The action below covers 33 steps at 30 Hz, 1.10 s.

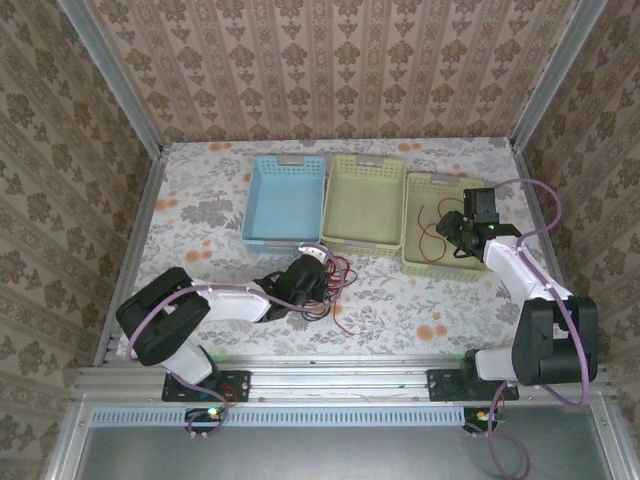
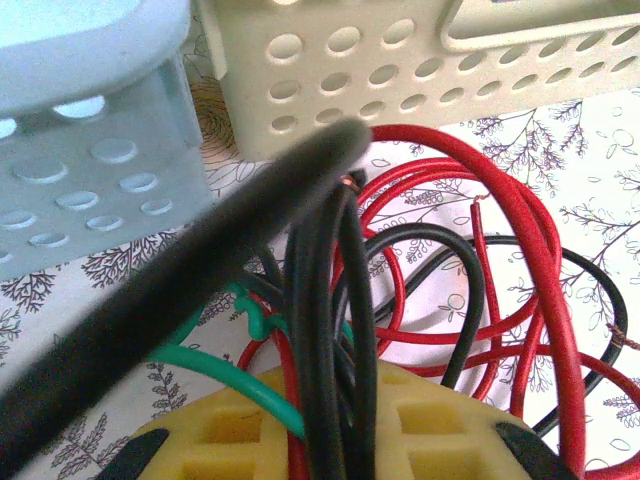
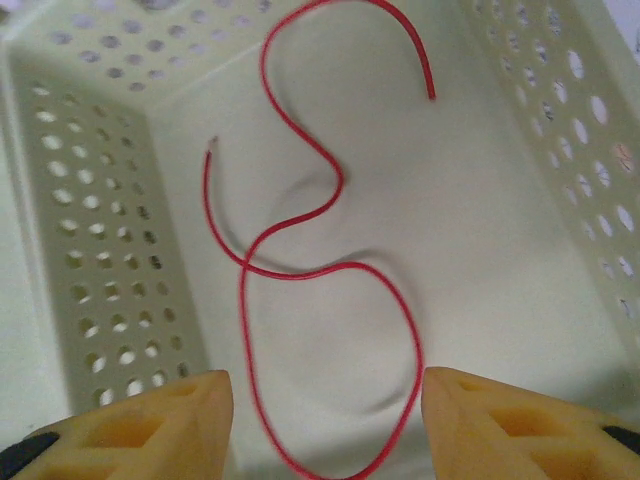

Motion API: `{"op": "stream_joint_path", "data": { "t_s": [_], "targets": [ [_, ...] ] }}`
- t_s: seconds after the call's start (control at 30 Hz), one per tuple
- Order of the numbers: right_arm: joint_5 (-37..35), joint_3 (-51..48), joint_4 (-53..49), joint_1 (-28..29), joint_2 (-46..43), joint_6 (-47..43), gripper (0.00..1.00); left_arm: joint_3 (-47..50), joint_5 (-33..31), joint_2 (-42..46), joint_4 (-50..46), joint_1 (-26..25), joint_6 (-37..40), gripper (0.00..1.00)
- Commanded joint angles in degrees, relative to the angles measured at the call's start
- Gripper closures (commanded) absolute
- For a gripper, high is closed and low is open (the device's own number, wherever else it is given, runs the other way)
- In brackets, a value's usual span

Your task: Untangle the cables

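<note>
Our left gripper (image 1: 300, 280) pinches the tangled cables (image 2: 325, 300) right by the blue basket (image 1: 285, 200) and middle basket (image 1: 365, 205), and our right gripper (image 3: 325, 400) holds its fingers apart above a red cable (image 3: 300, 270) lying in the right basket (image 3: 100, 230).

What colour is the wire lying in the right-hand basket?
Red wire; clearest in the right wrist view.

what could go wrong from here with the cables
1. The left gripper seems shut on several strands of the tangle at once; pulling may tighten knots.
2. The tangle sits close to the middle basket; a lift might snag it.
3. The right gripper hangs open over the red cable in the right basket; withdrawing could hook a loop.
</note>
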<state>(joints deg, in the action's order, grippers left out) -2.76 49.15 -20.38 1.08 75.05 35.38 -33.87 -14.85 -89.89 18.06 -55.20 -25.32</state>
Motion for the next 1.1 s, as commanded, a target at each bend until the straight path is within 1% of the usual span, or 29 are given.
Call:
{"op": "stream_joint_path", "data": {
  "t_s": [0.0, 0.03, 0.07, 0.1, 0.17, 0.23, 0.27, 0.3, 0.33, 0.37, 0.47, 0.63, 0.67, 0.7, 0.93, 1.07],
  "targets": [
    [-2.9, 0.1, -1.5, 6.0, -6.3, -4.0, 0.45, 1.4, 1.3, -1.3, -7.1, 0.1, 0.0, 1.00],
    [-3.4, -0.6, -0.9, 8.9, -7.8, -5.8, 0.45, 1.6, 1.7, -1.4, -6.9, 0.3, 0.0, 1.00],
    [-2.3, -1.5, 0.1, 11.3, -9.2, -7.7, 0.45, 1.8, 1.9, -1.3, -6.7, 0.6, 0.0, 1.00],
    [0.4, -2.7, 1.4, 14.0, -10.5, -9.5, 0.45, 2.1, 2.5, -1.3, -6.1, 1.0, -0.1, 1.00],
    [8.0, -5.2, 4.1, 18.2, -11.5, -11.3, 0.45, 2.9, 3.6, -1.1, -4.8, 1.7, -0.4, 1.00],
    [16.7, -6.9, 5.9, 22.3, -10.4, -13.2, 0.46, 3.4, 4.4, -1.0, -4.0, 2.3, -0.6, 1.00],
    [19.4, -7.3, 6.6, 24.0, -9.4, -14.3, 0.46, 3.6, 4.6, -1.0, -3.9, 2.5, -0.5, 1.00],
    [19.9, -6.6, 5.2, 26.5, -8.2, -17.3, 0.48, 3.6, 4.9, -0.9, -3.6, 2.6, -0.6, 1.00],
    [18.6, -5.1, 3.1, 28.9, -6.9, -19.7, 0.48, 3.6, 5.0, -1.0, -3.5, 2.6, -0.6, 1.00],
    [19.6, -4.1, 2.1, 29.9, -5.6, -21.7, 0.48, 3.5, 5.1, -1.1, -3.5, 2.6, -0.6, 1.00],
    [24.9, -1.4, 0.5, 31.4, -0.8, -23.7, 0.48, 3.1, 5.7, -1.5, -3.4, 2.6, -0.3, 1.00],
    [29.3, 1.9, 2.1, 32.7, 4.1, -25.4, 0.51, 3.1, 6.7, -1.7, -2.4, 2.6, 0.0, 1.00],
    [29.9, 2.5, 2.5, 32.7, 4.2, -25.4, 0.51, 3.2, 6.9, -1.7, -2.0, 2.6, 0.2, 1.00],
    [30.5, 3.3, 3.2, 32.7, 6.7, -25.2, 0.51, 3.3, 7.2, -1.7, -1.7, 2.6, 0.2, 1.00],
    [32.2, 8.5, 7.2, 32.7, 15.9, -21.8, 0.54, 3.0, 9.0, -1.8, -1.4, 2.6, 1.0, 1.00],
    [33.2, 9.0, 10.9, 32.7, 19.0, -19.1, 0.55, 3.4, 9.5, -1.3, -1.4, 2.6, 1.1, 1.00]
  ]
}}
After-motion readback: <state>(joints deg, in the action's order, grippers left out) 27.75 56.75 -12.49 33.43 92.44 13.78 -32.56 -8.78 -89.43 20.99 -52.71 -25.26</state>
